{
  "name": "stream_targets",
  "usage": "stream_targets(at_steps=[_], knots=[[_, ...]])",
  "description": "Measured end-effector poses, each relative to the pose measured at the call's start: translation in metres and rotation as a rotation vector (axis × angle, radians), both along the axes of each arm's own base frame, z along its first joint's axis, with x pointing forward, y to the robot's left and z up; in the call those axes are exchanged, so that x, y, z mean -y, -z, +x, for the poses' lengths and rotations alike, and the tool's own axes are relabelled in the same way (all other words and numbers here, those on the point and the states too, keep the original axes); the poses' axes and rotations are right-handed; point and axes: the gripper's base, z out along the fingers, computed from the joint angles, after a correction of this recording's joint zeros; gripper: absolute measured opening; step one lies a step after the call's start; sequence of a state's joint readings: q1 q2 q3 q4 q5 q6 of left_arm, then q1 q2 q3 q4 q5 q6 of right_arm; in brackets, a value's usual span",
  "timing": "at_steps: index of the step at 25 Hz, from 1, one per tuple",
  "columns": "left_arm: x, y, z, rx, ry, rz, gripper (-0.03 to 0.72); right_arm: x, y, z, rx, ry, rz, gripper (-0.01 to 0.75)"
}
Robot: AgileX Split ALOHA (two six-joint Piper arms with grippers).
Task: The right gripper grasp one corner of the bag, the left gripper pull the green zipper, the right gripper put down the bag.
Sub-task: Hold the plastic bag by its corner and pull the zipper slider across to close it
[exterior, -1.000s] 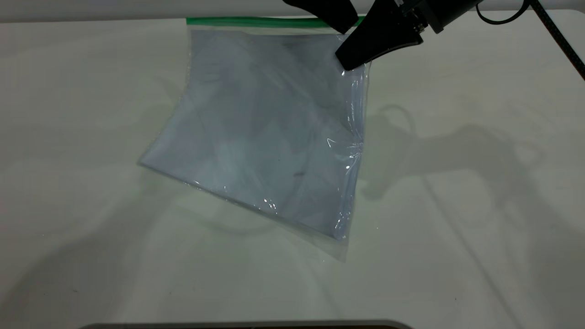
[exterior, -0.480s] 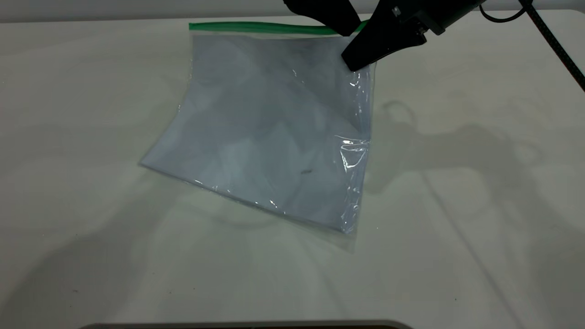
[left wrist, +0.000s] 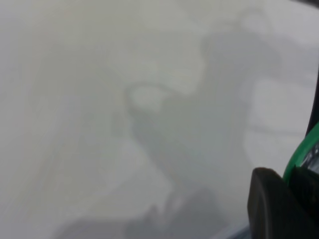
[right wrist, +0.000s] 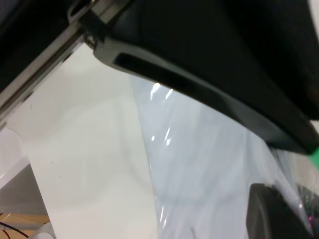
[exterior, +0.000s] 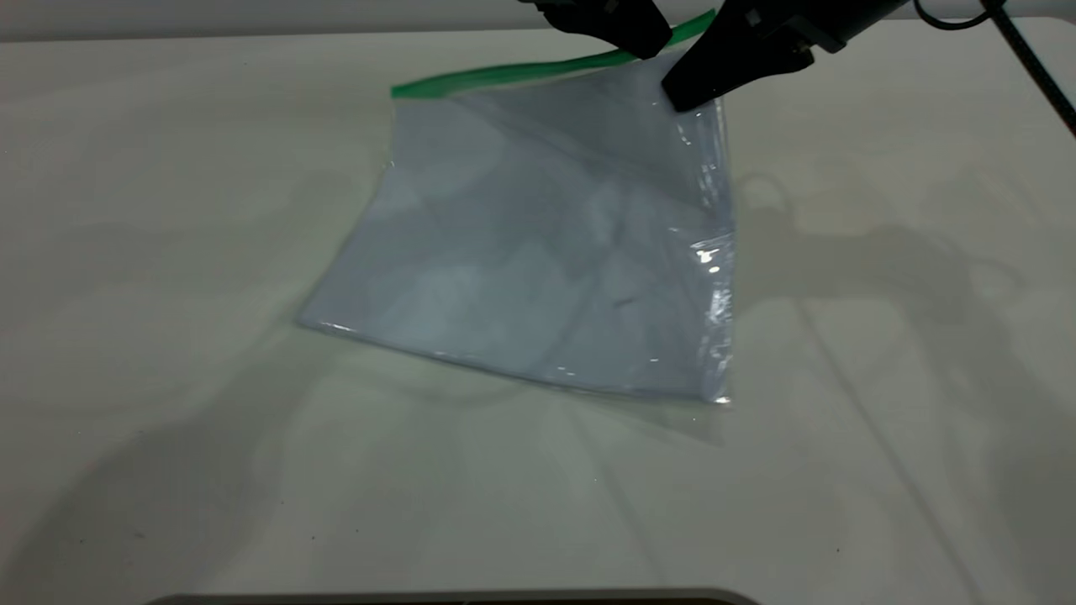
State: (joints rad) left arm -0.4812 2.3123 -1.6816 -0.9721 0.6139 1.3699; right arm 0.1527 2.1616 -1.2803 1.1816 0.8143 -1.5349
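Exterior view: right claw (exterior: 683, 84) pinching bag (exterior: 546, 244) corner aloft, tensioning green zipper (exterior: 538, 71) for left claw (exterior: 643, 38), clamped there.

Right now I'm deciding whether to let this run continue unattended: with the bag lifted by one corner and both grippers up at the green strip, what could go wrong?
1. The right gripper pinches only thin film at the corner of the bag; it could slip.
2. The left gripper sits on the green zipper right beside the right one, so they could collide.
3. The bag hangs slanted, its lower edge on the table, and might drag.
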Motion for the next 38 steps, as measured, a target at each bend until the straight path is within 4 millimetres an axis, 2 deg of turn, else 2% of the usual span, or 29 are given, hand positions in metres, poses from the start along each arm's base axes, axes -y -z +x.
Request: stream_targets(at_steps=[5, 8, 13, 17, 21, 26, 30, 35, 38], knots=[[-0.007, 0.001, 0.005, -0.001, -0.018, -0.003, 0.099, 0.007, -0.001, 0.003, -0.004, 0.027, 0.021, 0.033], [-0.019, 0.003, 0.011, -0.004, -0.038, 0.005, 0.104, 0.009, -0.002, 0.005, 0.003, 0.045, 0.033, 0.033], [-0.05, 0.026, 0.029, 0.01, -0.093, 0.08, 0.103, 0.016, -0.002, 0.007, 0.02, 0.051, 0.026, 0.033], [-0.056, 0.043, 0.03, -0.01, -0.086, 0.115, 0.103, 0.019, -0.002, 0.008, 0.027, 0.057, 0.028, 0.033], [-0.057, 0.048, 0.029, -0.025, -0.088, 0.117, 0.105, 0.021, -0.003, 0.009, 0.029, 0.065, 0.033, 0.033], [-0.052, 0.031, 0.023, -0.075, -0.055, 0.055, 0.114, 0.021, -0.003, 0.008, 0.027, 0.065, 0.034, 0.033], [-0.049, 0.011, 0.025, -0.061, -0.015, 0.02, 0.161, 0.02, -0.003, 0.008, 0.028, 0.064, 0.037, 0.033], [-0.043, -0.01, 0.033, -0.013, 0.017, -0.014, 0.331, 0.02, -0.003, 0.008, 0.023, 0.058, 0.045, 0.033], [-0.04, -0.014, 0.034, -0.001, 0.025, -0.019, 0.406, 0.019, -0.003, 0.007, 0.022, 0.055, 0.048, 0.033]])
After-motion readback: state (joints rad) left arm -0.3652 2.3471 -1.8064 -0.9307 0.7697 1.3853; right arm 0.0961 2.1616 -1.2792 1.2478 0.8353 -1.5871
